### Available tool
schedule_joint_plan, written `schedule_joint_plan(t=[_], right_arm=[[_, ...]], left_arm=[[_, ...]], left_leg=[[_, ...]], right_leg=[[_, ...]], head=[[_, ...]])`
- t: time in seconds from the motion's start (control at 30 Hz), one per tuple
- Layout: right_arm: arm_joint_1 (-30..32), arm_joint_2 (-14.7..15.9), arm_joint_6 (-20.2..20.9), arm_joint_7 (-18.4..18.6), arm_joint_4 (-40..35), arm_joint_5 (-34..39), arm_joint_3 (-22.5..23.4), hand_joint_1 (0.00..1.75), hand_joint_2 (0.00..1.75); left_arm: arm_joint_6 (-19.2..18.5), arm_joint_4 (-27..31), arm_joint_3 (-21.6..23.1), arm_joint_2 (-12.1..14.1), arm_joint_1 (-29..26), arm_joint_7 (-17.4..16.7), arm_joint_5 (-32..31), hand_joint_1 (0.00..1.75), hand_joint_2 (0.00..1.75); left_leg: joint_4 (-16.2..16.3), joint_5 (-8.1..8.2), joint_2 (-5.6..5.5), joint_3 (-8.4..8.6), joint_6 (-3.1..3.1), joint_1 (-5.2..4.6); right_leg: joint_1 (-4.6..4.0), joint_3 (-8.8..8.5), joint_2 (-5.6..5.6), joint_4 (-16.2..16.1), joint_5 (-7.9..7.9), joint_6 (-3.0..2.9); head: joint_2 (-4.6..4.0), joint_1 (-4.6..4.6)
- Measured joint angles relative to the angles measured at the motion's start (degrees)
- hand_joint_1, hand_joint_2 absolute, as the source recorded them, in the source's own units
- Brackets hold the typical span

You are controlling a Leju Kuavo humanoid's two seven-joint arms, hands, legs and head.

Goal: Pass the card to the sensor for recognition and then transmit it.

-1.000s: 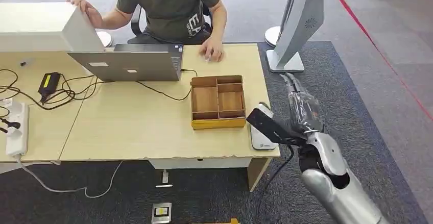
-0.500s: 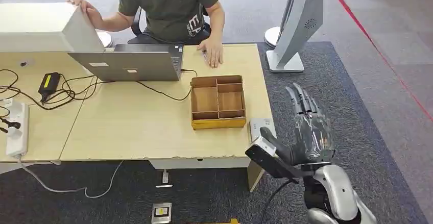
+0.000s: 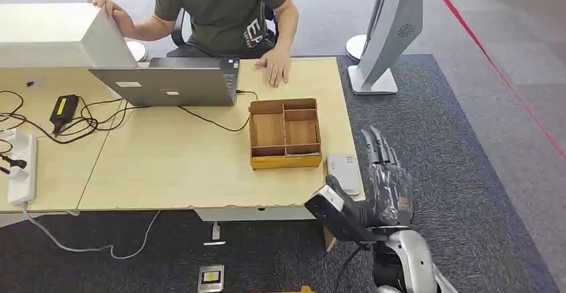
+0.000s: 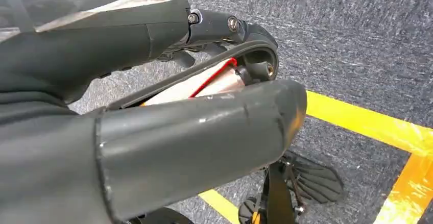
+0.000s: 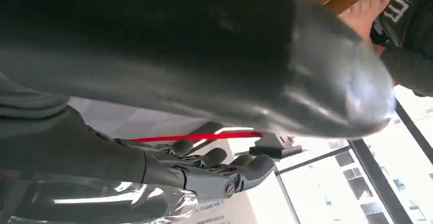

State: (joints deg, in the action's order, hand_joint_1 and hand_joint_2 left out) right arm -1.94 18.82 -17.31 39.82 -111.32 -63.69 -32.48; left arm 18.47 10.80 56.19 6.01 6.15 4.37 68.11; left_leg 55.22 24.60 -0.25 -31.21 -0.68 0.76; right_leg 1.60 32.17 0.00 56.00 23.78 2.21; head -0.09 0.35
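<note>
The grey-white card sensor [image 3: 344,171] lies flat on the table's front right corner, nothing on it. My right hand [image 3: 386,183] hovers just right of it, off the table edge, with straight, spread fingers [image 5: 204,175] and nothing in them. In the left wrist view my left hand [image 4: 153,132] hangs over the floor. A pale card with a red edge [image 4: 204,83] sits pinched between its thumb and curled fingers, with a black band around it.
A wooden divided tray [image 3: 285,133] stands behind the sensor. A person [image 3: 220,13] sits at the far side with a hand on the table [image 3: 167,173], beside a laptop [image 3: 170,83]. A grey display stand [image 3: 394,26] rises on the carpet to the right. Cables and a power strip lie left.
My right hand has moved left toward the table edge. The person's hand shifted slightly on the table.
</note>
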Motion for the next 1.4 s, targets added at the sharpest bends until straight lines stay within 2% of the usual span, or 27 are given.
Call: schedule_joint_plan(t=[0.07,0.1,0.27,0.37,0.57,0.77,0.87,0.97,1.23,1.4], right_arm=[[0.0,-0.3,0.0,0.0,0.4,0.0,-0.2,0.0,0.0],[0.0,-0.4,0.0,0.0,0.6,0.0,-0.3,0.0,1.75],[0.0,-0.9,0.0,0.0,1.6,-0.1,-0.9,0.0,1.75],[-0.2,-1.8,1.5,0.0,2.5,-1.6,-1.1,0.0,1.75],[-0.2,-5.9,6.4,0.1,5.3,-10.3,-0.5,0.0,1.75],[-1.3,-9.0,6.8,0.0,8.5,-10.3,0.3,0.0,1.75],[-4.1,-10.7,8.3,-2.2,12.1,-9.3,0.1,0.0,1.75],[-7.0,-12.4,8.2,-2.3,16.1,-9.3,-0.1,0.0,1.75],[-12.6,-14.8,5.4,-2.4,26.3,-10.3,-0.3,0.0,1.75],[-15.4,-16.1,6.1,-3.0,31.1,-12.4,-0.3,0.0,1.75]], left_arm=[[0.0,0.0,-0.1,0.0,0.0,0.0,0.0,0.0,0.0],[0.0,0.0,-0.2,0.0,0.0,0.0,0.0,0.0,0.0],[0.0,0.0,-0.3,0.0,0.0,-0.2,0.0,0.0,0.0],[-0.1,0.0,-0.3,0.0,0.0,-0.3,-0.1,0.0,0.0],[0.1,0.0,-0.3,-0.1,0.0,-0.3,-0.1,0.0,0.0],[0.0,0.0,-0.3,-0.1,0.0,-0.6,-0.3,0.0,0.0],[-0.5,0.0,-0.3,-0.1,0.1,-0.8,-0.7,0.0,0.0],[-0.5,0.0,-0.3,-0.2,0.2,-0.8,-0.8,0.0,0.0],[-0.5,0.0,-0.3,-0.3,0.1,-1.3,-1.0,0.0,0.0],[-0.5,0.0,-0.3,-0.3,0.1,-1.3,-1.2,0.0,0.0]], left_leg=[[0.0,0.0,0.0,-0.01,0.0,0.0],[0.0,0.0,0.0,0.0,0.0,0.0],[0.0,0.0,0.0,0.0,0.0,0.0],[0.0,0.0,0.0,0.0,0.0,0.01],[0.0,-0.02,0.0,0.0,-0.02,0.01],[0.0,-0.02,0.0,-0.03,-0.02,0.01],[0.0,-0.03,0.01,-0.01,-0.02,0.01],[0.0,-0.07,-0.01,0.0,-0.03,0.01],[0.0,-0.08,-0.01,-0.03,-0.04,0.01],[0.0,-0.08,0.0,-0.04,-0.04,0.01]], right_leg=[[0.0,0.0,0.0,0.0,0.0,0.0],[0.0,0.0,0.0,0.0,0.0,0.0],[0.0,0.0,0.0,0.0,0.0,0.0],[-0.01,0.0,0.0,0.0,0.0,0.0],[-0.01,0.0,0.0,0.0,0.0,0.0],[-0.01,-0.01,0.0,0.0,0.0,0.0],[-0.01,0.01,0.02,0.0,-0.02,-0.02],[-0.01,-0.01,0.01,0.0,-0.02,-0.01],[-0.01,0.0,0.01,0.1,-0.04,-0.01],[-0.01,0.01,0.01,0.0,-0.03,-0.01]], head=[[0.02,0.0],[0.0,0.0],[0.0,0.0],[0.0,0.0],[0.0,0.0],[0.0,0.0],[0.0,0.0],[0.0,0.0],[0.0,0.0],[0.0,0.02]])
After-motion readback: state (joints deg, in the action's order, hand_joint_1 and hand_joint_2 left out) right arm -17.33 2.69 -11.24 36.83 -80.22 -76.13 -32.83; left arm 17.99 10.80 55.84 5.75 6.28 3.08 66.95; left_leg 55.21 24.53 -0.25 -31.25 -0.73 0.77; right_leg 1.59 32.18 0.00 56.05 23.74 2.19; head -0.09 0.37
